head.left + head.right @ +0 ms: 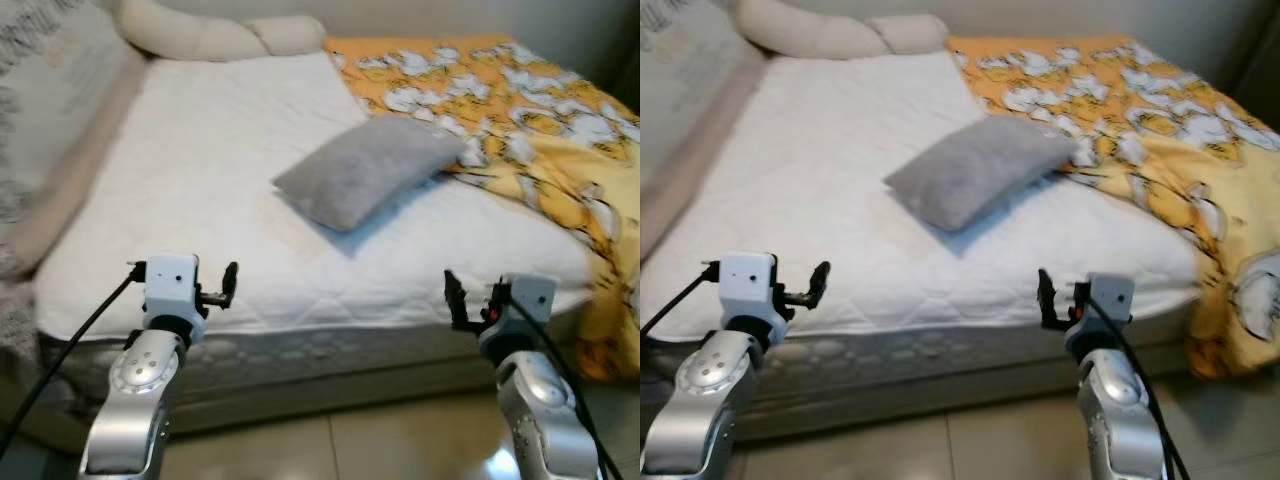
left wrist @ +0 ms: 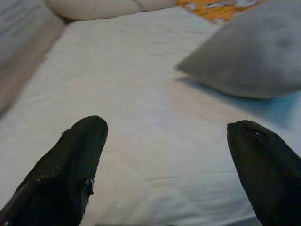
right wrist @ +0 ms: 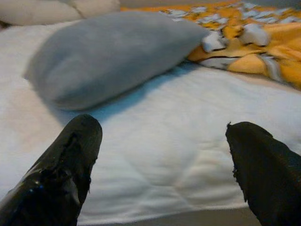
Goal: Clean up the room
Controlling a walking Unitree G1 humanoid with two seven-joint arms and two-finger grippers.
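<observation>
A wide bed with a white quilted mattress cover (image 1: 200, 180) fills the middle of the head views. A soft grey rectangular pillow (image 1: 368, 168) lies tilted on it, a little toward two o'clock from the mattress centre, its far corner touching the rumpled orange blanket printed with white flowers (image 1: 540, 110), which covers the bed from one to four o'clock and spills over the right edge. At eleven to twelve o'clock, along the head of the bed, sits a long cream bolster cushion (image 1: 215, 35). A pale patterned wall or headboard panel (image 1: 50, 90) runs along the nine-to-ten o'clock side.

The left gripper (image 1: 228, 283) hangs at seven o'clock, just at the near edge of the mattress, its two black fingers (image 2: 70, 169) spread wide apart and holding nothing. The right gripper (image 1: 458, 300) hangs at five o'clock by the same edge, fingers (image 3: 61, 174) likewise spread and empty, pointing toward the grey pillow. Beige glossy floor tiles (image 1: 350, 450) lie below the bed base.
</observation>
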